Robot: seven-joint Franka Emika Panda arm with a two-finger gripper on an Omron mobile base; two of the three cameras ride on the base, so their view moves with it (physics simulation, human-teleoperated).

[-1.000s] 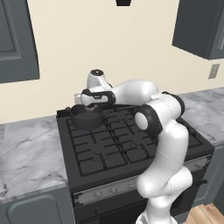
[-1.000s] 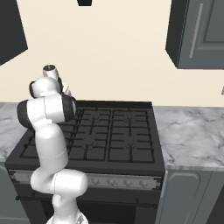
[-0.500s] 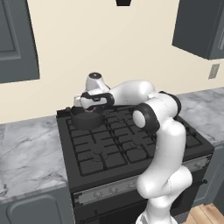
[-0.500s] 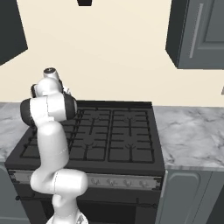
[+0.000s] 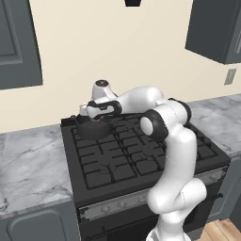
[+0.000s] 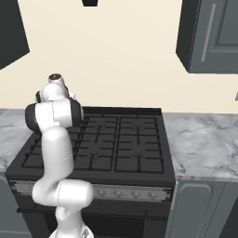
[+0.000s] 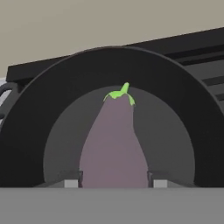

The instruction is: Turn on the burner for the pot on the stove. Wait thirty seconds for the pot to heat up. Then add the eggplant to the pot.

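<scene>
My gripper (image 7: 113, 180) is shut on the purple eggplant (image 7: 113, 144), whose green stem points away from the hand. The eggplant hangs inside the rim of the dark grey pot (image 7: 52, 87), just above its floor. From the left base camera, the pot (image 5: 92, 129) sits on the back left grate of the black stove (image 5: 141, 160), and my gripper (image 5: 97, 120) reaches down into it from the white hand. The burner under the pot is hidden by the pot. In the right base view my own arm covers the pot, which stands on the stove (image 6: 125, 139).
A silver strip of small knobs (image 5: 127, 203) runs along the stove front, also seen as the knob strip (image 6: 135, 194). Marble counter (image 5: 28, 164) lies left of the stove and counter (image 6: 204, 139) to its right. Dark cabinets hang above both sides.
The hand has shifted slightly left and settled over the pot with the eggplant still gripped. The pot and stove have stayed in place.
</scene>
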